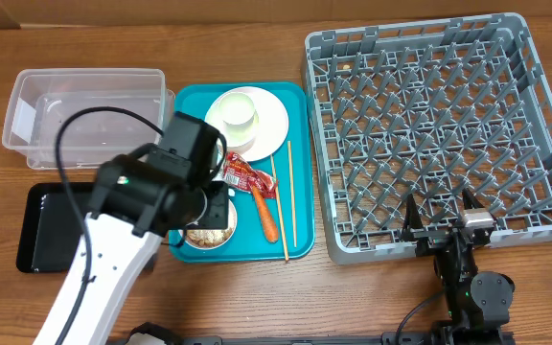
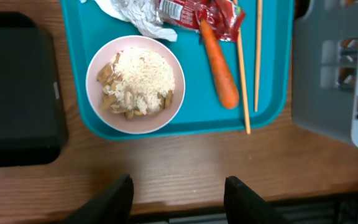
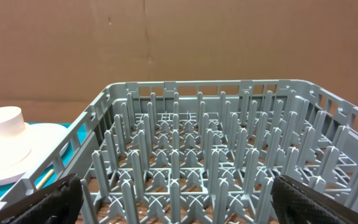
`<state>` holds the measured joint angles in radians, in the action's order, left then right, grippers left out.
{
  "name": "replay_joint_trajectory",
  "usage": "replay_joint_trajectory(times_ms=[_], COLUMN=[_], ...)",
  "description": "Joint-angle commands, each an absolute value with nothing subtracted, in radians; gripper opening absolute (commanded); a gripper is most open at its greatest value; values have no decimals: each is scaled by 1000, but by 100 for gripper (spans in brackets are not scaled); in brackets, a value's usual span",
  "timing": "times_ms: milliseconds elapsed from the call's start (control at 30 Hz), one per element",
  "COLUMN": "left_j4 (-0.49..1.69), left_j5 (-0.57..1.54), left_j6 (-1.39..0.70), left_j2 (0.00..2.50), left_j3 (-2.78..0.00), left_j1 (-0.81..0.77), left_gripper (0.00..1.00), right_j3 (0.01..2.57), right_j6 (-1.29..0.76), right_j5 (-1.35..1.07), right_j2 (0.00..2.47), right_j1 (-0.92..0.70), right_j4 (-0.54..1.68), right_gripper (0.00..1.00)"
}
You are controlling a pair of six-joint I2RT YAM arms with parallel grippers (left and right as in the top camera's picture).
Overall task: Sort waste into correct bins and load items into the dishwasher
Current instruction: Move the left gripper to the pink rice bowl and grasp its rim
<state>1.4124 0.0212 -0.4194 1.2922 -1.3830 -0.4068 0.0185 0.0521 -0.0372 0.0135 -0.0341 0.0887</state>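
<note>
The left gripper (image 2: 179, 202) is hanging over the wooden table (image 2: 185, 162), just in front of the teal tray (image 2: 272, 62). Its jaws are standing wide apart and are holding nothing. On the teal tray a pinkish bowl (image 2: 140, 127) is sitting near the front edge, and white rice (image 2: 143, 78) with beige bits is filling it. Beside the bowl an orange carrot (image 2: 219, 71) is lying with two thin wooden chopsticks (image 2: 244, 81) next to it. A shiny red wrapper (image 2: 197, 12) is touching the top of the carrot, and a crumpled white tissue (image 2: 138, 15) is lying just beside the wrapper. At the back of the tray a small white bowl (image 1: 235, 110) is sitting on a round white plate (image 1: 276, 120). The black tray (image 2: 14, 87) is lying to the left of the teal tray, and the clear tub (image 1: 27, 115) is sitting behind it. The right gripper (image 1: 441, 218) is waiting at the front edge of the big grey dish rack (image 1: 429, 125), with its jaws wide apart and nothing between them.
</note>
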Motion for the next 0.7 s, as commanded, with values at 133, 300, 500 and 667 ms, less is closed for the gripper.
replay_joint_trajectory(times_ms=[133,300,500,667], left_j4=[1246,1120,1011,949], left_j5=[-3,-3,1,2], left_j6=[-516,-543,-566,-566], left_j2=[1283,1284,1309,1356], left_j3=[-1198,-1070,-994,-942], left_j1=[-415,-415,-415,-415], left_gripper=[50,50,52,52], right_j3=[8,8,8,8], right_j6=[53,53,53,53], right_j5=[-39,-39,-39,-39], right_j2=[5,5,5,5], right_j1=[-31,-31,-31,-31], right_j4=[81,81,81,81], right_gripper=[100,100,100,100])
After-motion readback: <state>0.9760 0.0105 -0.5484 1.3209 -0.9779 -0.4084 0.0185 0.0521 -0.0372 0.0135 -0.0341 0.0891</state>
